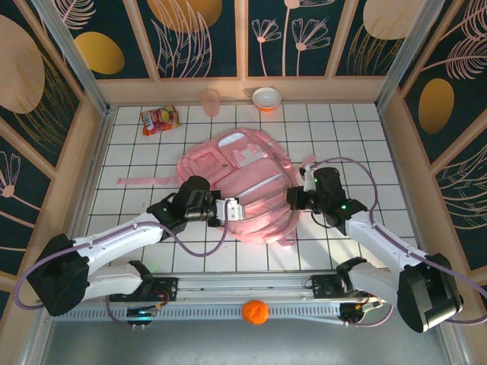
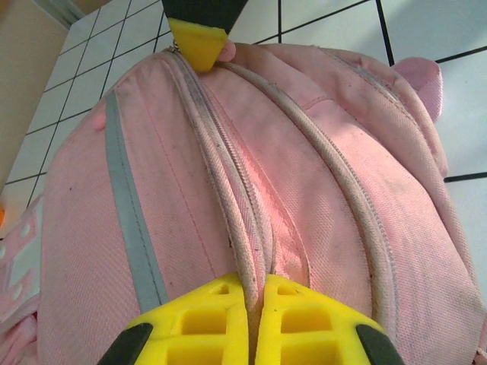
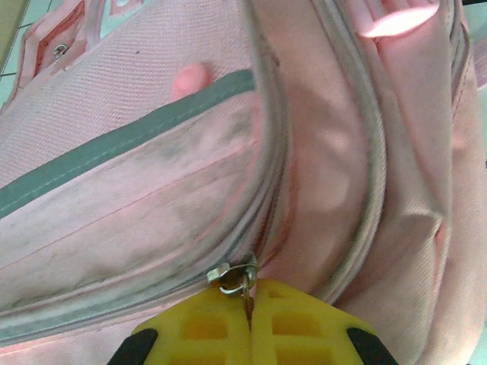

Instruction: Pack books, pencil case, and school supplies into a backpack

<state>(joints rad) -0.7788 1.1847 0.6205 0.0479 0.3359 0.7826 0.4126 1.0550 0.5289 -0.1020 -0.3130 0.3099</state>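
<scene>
Free tiles all round the backpack (image 1: 251, 179) mid table (image 1: 365, 144); it's pink, slightly grubby. The left gripper (image 1: 232, 210) has jaws pinched together on its zip seam (image 2: 228, 190), the right gripper (image 1: 294, 199) jaws clamped on a zip pull (image 3: 232, 275).

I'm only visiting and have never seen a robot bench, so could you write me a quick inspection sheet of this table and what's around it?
Surface: white tiled table with dark grid lines.
Job's things: pink backpack lying mid-table, front up, one strap trailing left.
Clutter: snack packet, pink cup and white-and-orange bowl along the far edge; orange ball on the near rail.
Grippers: left pincer shut on the backpack's zip seam; right pincer shut on a metal zip pull.
Cables: purple cables looping loose along both arms.
Surroundings: dark panels with leaf prints in a wooden frame.
</scene>
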